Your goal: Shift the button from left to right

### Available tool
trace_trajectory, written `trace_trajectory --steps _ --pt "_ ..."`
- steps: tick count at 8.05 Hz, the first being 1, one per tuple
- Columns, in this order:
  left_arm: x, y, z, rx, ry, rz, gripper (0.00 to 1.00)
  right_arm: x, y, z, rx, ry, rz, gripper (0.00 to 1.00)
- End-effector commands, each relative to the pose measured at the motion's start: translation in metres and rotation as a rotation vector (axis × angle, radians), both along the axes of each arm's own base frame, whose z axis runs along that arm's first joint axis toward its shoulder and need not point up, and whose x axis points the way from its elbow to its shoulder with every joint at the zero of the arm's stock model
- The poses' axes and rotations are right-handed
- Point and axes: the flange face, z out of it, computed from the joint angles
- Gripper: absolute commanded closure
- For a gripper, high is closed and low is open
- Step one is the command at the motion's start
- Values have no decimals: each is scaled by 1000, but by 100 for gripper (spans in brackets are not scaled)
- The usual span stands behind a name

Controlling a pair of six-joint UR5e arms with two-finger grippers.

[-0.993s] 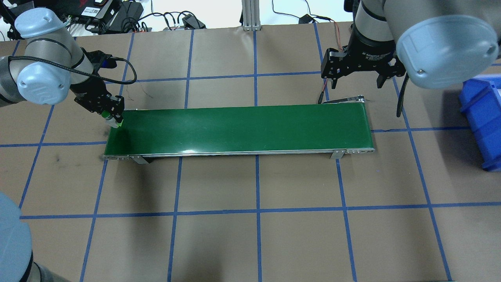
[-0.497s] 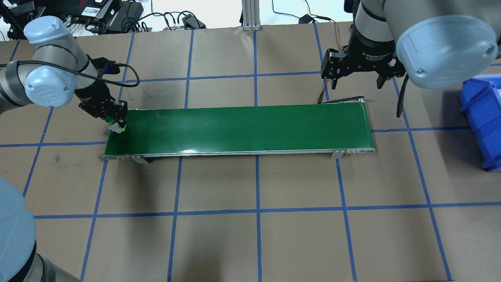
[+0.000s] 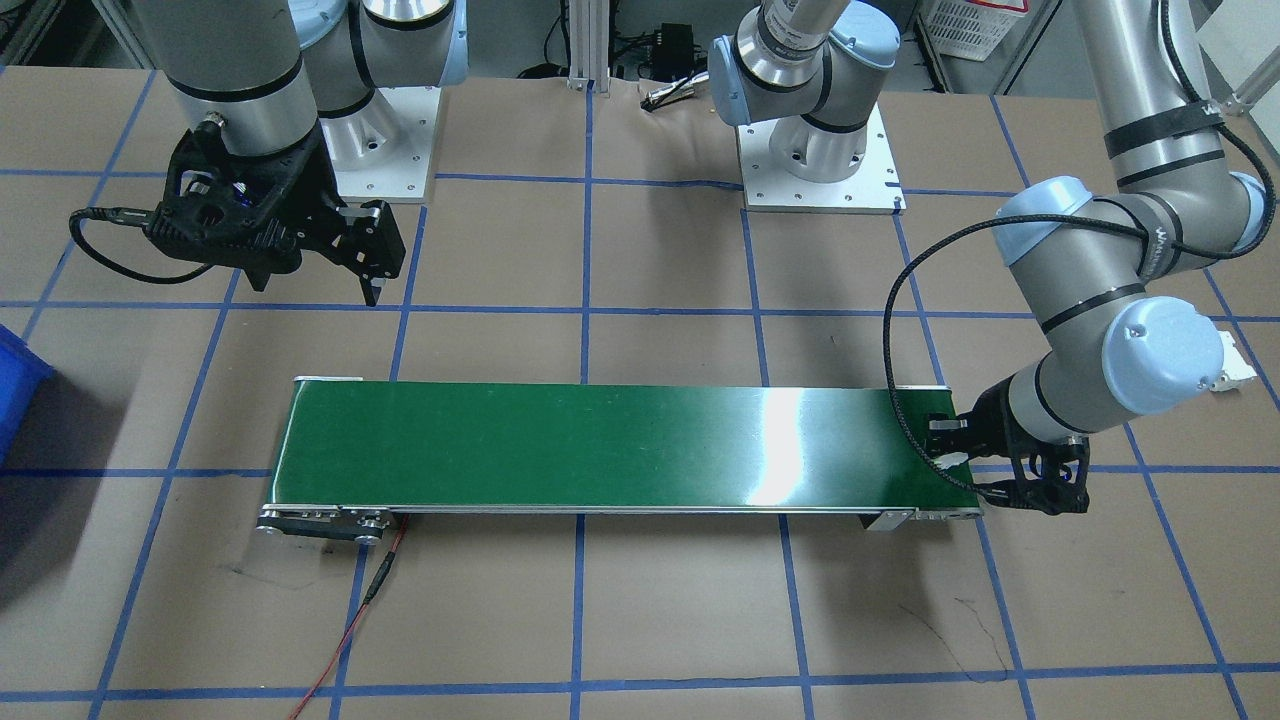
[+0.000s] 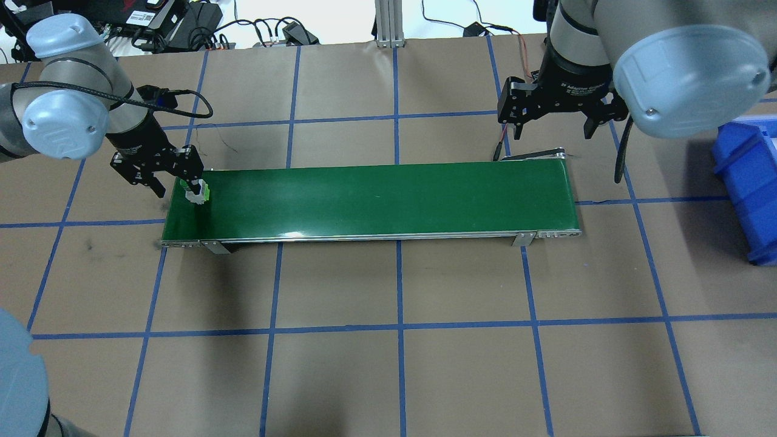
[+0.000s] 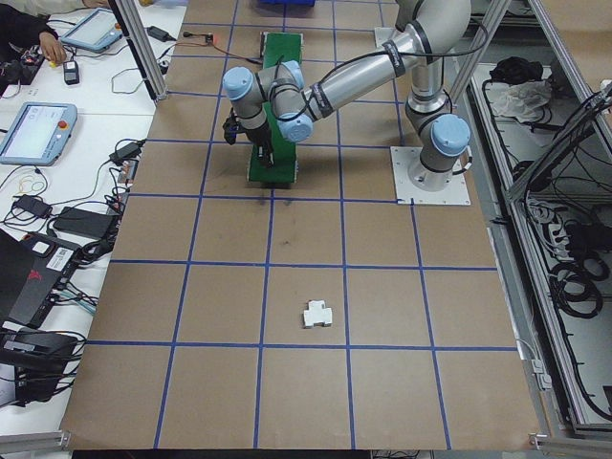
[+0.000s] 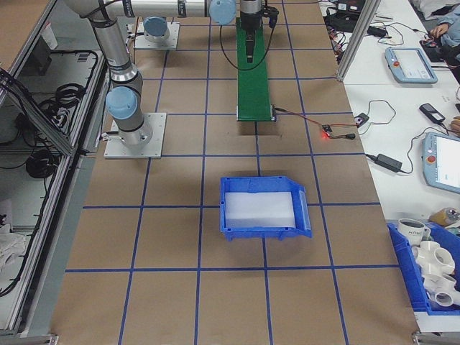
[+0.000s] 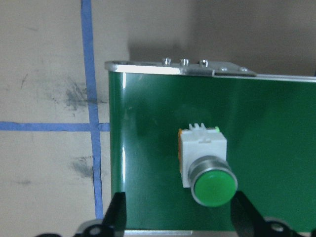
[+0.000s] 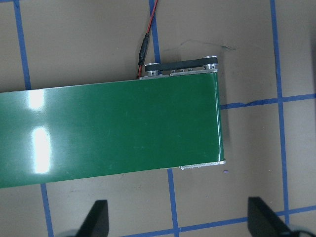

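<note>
The button [image 7: 207,168], with a round green cap on a whitish body, stands upright on the left end of the green conveyor belt [image 4: 376,197]. The button [image 4: 198,193] touches nothing but the belt. My left gripper [image 4: 177,185] hovers over that end and is open. In the left wrist view the left gripper [image 7: 180,217] has its fingers spread wide on either side of the button, clear of it. Beyond the belt's right end, my right gripper [image 4: 553,130] hangs open and empty; the right wrist view looks down on that belt end [image 8: 123,128].
A blue bin [image 4: 749,182] stands on the table beyond the belt's right end, seen whole in the right side view [image 6: 262,208]. A white boxy part [image 5: 317,314] lies far out on the table to the left. A red wire [image 3: 350,630] trails from the belt's right end.
The left gripper, earlier shut on the button at the belt's left edge, has turned, opened and left the button standing on the belt. The right arm has not moved.
</note>
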Motion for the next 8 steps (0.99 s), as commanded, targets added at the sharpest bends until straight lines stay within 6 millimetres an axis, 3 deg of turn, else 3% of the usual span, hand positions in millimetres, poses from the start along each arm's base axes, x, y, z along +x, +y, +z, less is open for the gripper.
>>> trace_trajectory --steps 1,2,3,4,6,8 --pt "-13 23 45 4 -6 57 0 0 0 -1 3 -1 1 0" --pt "-19 34 68 10 14 59 0 0 0 -1 2 -1 2 0" --pt "-27 40 112 -26 16 51 0 0 0 -1 4 -3 2 0" --pt "-28 40 143 -54 8 51 0 1 -4 -3 -4 -9 18 0" --pt "-31 40 178 -124 -10 42 0 13 -17 -11 -23 -110 119 0" --pt "-32 47 202 -164 -23 41 0 19 -47 -47 -27 -134 125 0"
